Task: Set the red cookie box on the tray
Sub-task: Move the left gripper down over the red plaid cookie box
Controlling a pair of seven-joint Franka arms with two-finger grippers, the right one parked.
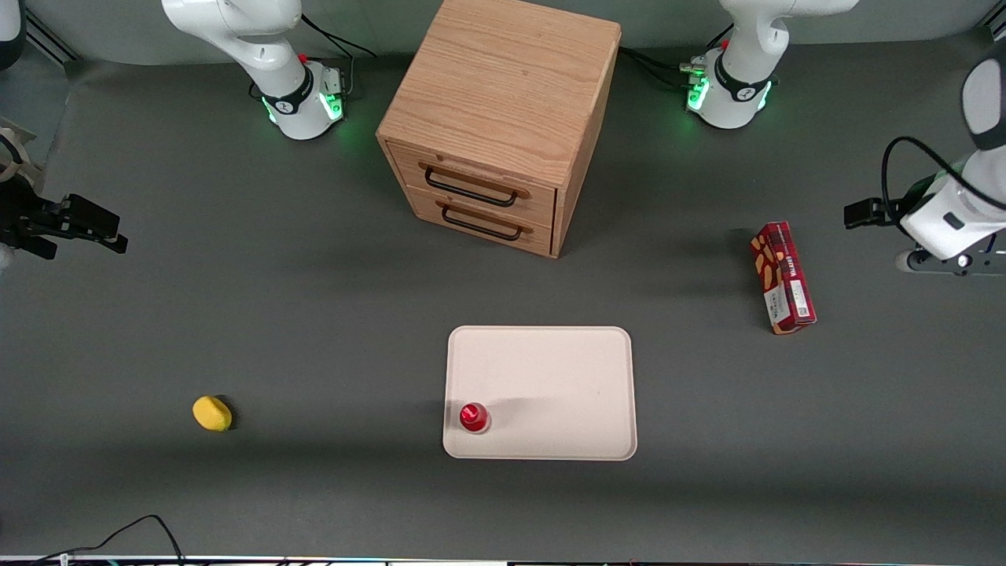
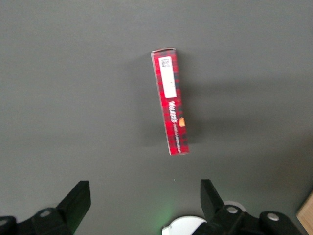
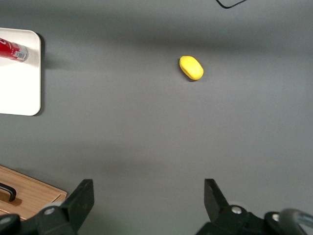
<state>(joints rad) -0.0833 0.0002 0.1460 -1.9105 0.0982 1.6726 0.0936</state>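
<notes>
While the long dark-red plaid cookie box is lying near the tabletop's working-arm end, well apart from the cream-white rectangular tray, the spread-open gripper is hovering above it, needing descent to grasp.

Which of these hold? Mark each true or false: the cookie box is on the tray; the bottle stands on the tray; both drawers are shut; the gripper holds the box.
1. The red cookie box lies on the tray. False: it lies on the table, toward the working arm's end.
2. The red-capped bottle stands on the tray. True.
3. The wooden drawer cabinet has both drawers shut. True.
4. The gripper holds the box. False: it hangs open above it, empty.
</notes>
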